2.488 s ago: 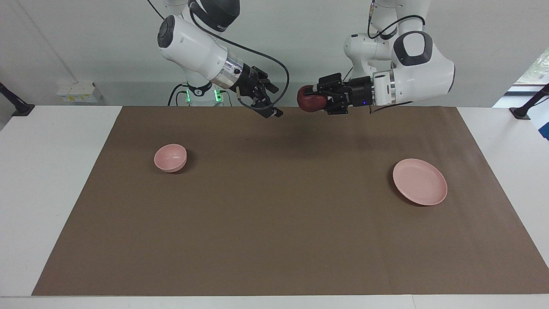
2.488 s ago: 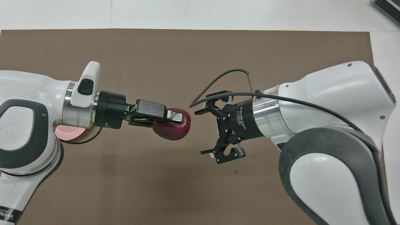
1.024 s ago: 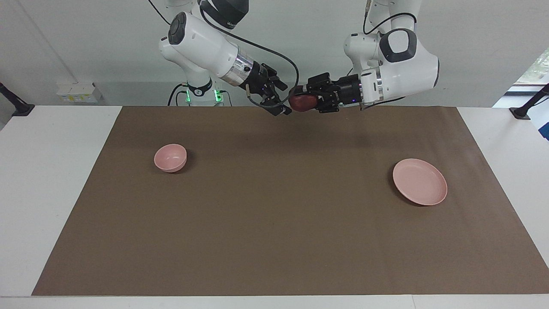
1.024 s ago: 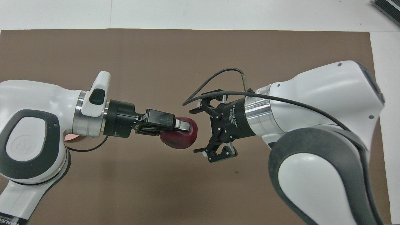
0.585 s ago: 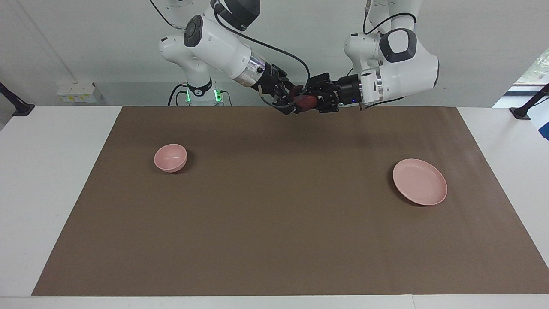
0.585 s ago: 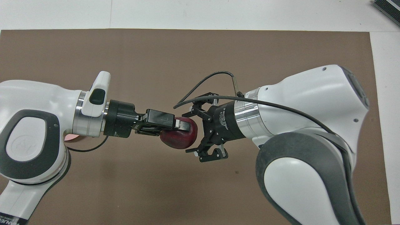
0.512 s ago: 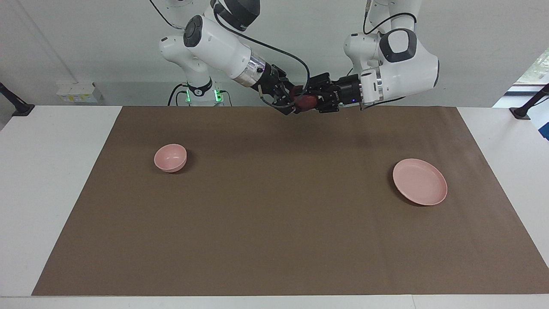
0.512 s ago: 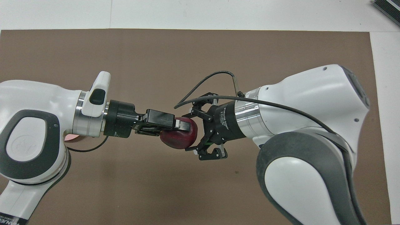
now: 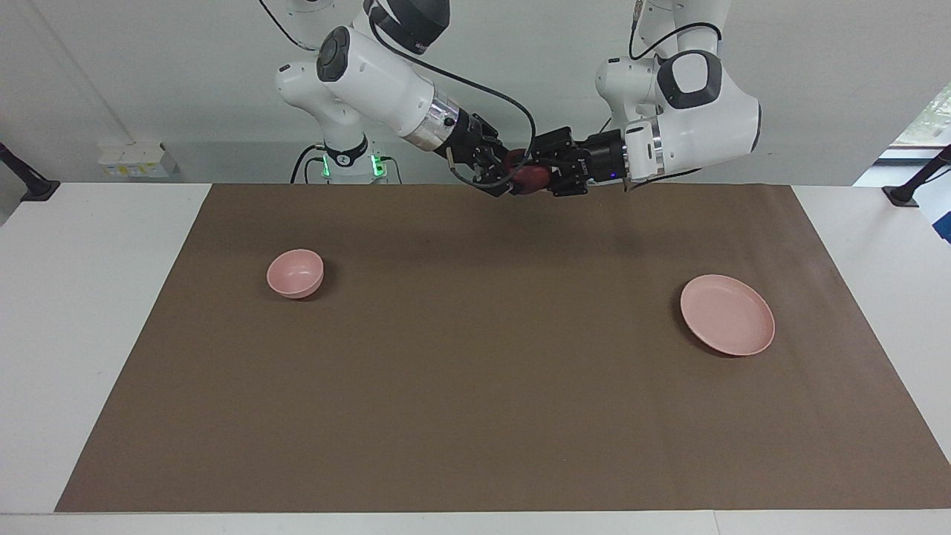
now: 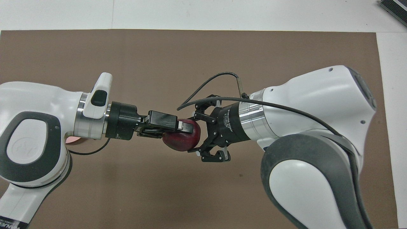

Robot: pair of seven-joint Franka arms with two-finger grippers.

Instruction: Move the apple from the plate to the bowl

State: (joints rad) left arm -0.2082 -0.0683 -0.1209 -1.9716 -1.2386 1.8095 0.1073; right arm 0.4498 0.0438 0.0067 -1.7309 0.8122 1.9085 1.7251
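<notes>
The dark red apple (image 9: 529, 178) hangs in the air over the middle of the brown mat, about midway between the two arms. My left gripper (image 9: 538, 177) is shut on it, one finger above it and one below in the overhead view (image 10: 186, 133). My right gripper (image 9: 507, 177) meets it head-on, and its fingers (image 10: 199, 117) close against the apple's (image 10: 182, 141) sides. The pale pink plate (image 9: 728, 314) lies empty toward the left arm's end. The small pink bowl (image 9: 296, 272) stands empty toward the right arm's end. In the overhead view the bowl is hidden.
The brown mat (image 9: 475, 386) covers most of the white table (image 9: 89, 297). In the overhead view only a pink sliver of the plate (image 10: 71, 140) shows under the left arm. A dark object (image 10: 394, 8) lies at the table's corner farthest from the robots.
The right gripper has moved in from the right arm's side with its fingers spread, reached the apple held by the left gripper, and narrowed its fingers onto it. The left gripper has stayed still lately.
</notes>
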